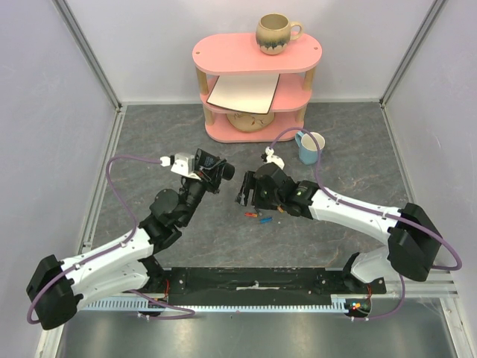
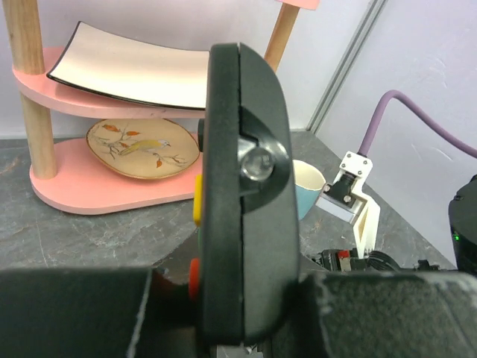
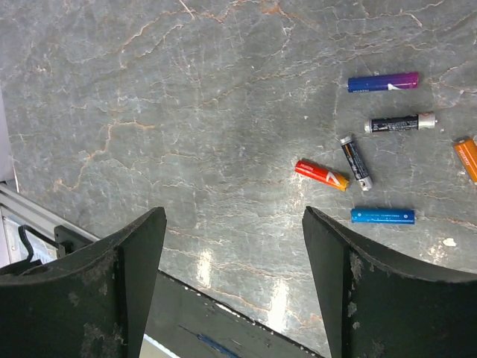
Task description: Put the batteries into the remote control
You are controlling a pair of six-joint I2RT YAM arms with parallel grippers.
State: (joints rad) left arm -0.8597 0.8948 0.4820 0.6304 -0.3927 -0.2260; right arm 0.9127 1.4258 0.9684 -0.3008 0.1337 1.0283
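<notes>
Remote control (image 2: 242, 186) gripped by L claw (image 1: 212, 170); batteries (image 3: 382, 215) loose.

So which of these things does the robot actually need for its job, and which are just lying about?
For the job:
remote control, in the left hand
batteries, loose on the table

Just lying about:
pink shelf
brown mug
square plate
bird-patterned dish
blue mug
</notes>
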